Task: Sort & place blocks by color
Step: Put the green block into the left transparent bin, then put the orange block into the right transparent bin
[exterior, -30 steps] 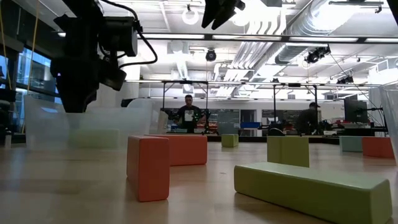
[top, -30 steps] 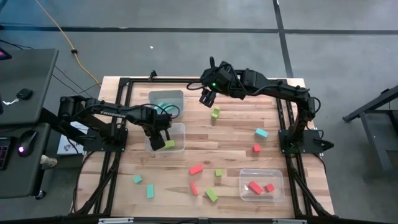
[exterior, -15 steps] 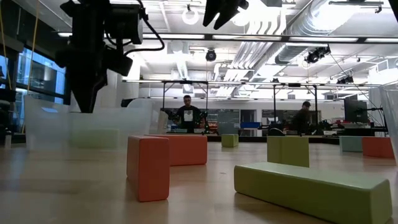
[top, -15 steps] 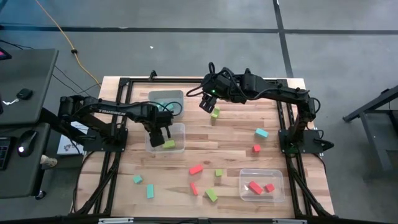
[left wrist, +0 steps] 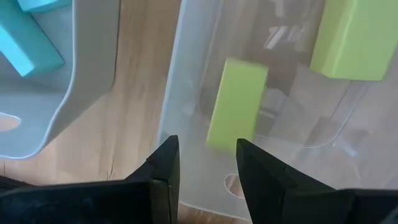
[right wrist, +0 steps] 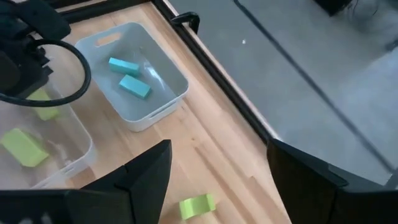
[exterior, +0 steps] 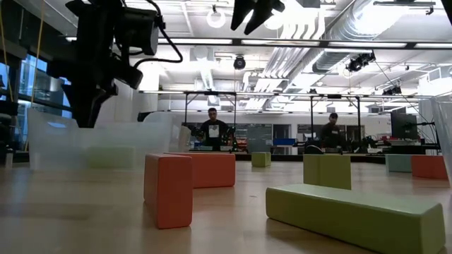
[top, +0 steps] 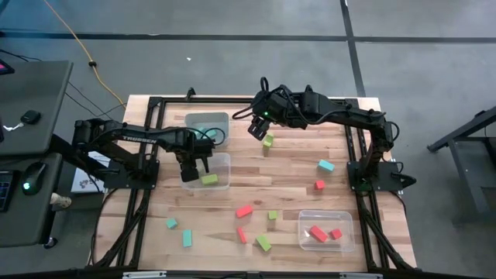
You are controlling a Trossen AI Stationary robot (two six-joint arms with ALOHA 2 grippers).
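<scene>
The left gripper (left wrist: pixel 205 165) hovers over the green bin (top: pixel 222 164), jaws parted and empty; a lime bar (left wrist: pixel 236 104) lies inside. The right gripper (top: pixel 256 126), spread wide (holding nothing), should descend squarely over the green cube (top: pixel 267 141).

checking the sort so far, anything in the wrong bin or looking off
Nothing stands out. The green bin holds only green blocks, the far bin only cyan blocks, the near-right bin only red blocks. The rest lie loose, unsorted.

We see a grey floor (top: pixel 232 54) crossed by dark lines, a yellow cable (top: pixel 77 43), and beyond, white ceiling ducts (exterior: pixel 367 28) above two people (exterior: pixel 214 130).
</scene>
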